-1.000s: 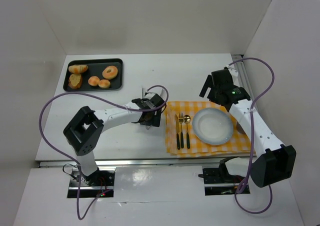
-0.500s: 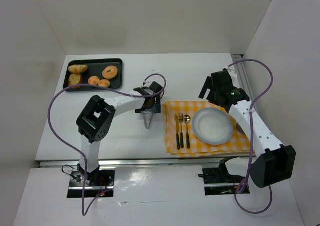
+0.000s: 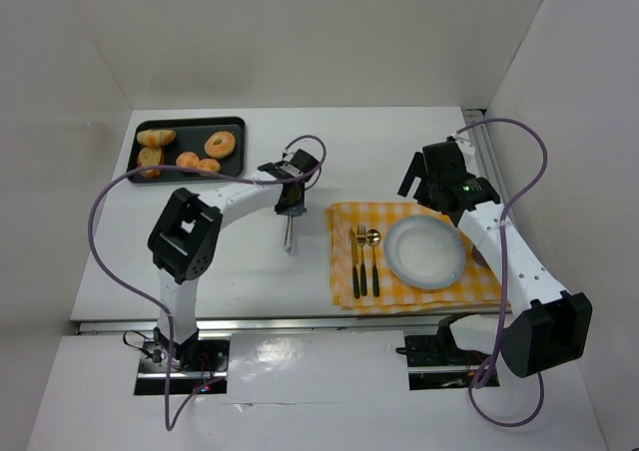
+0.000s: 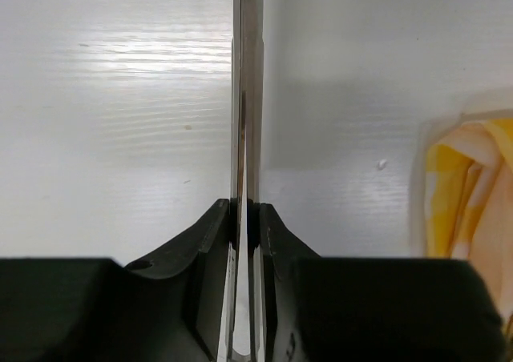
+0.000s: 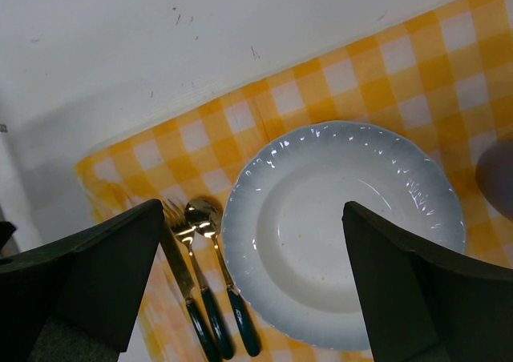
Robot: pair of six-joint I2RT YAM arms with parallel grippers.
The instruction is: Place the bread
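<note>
Several pieces of bread (image 3: pixel 187 161) lie on a black tray (image 3: pixel 190 122) at the back left, among them a ring-shaped one (image 3: pixel 220 144). My left gripper (image 3: pixel 292 197) hovers mid-table, right of the tray. It is shut on a pair of metal tongs (image 3: pixel 288 233), whose arms are pressed together. In the left wrist view my left gripper (image 4: pixel 246 210) clamps the tongs (image 4: pixel 247 98) from both sides, and they point away over bare table. My right gripper (image 3: pixel 427 177) hangs open above the white plate (image 3: pixel 425 252). In its wrist view my right gripper (image 5: pixel 252 210) holds nothing.
The plate (image 5: pixel 345 234) sits on a yellow checked cloth (image 3: pixel 344 217) at the right. A knife, fork and spoon (image 3: pixel 364 261) lie left of the plate. White walls enclose the table on three sides. A cloth corner (image 4: pixel 465 186) shows at the right of the left wrist view.
The tongs' arms, spread in a V half a second ago, are now squeezed together. My left gripper has moved back, toward the tray. The right arm has stayed still.
</note>
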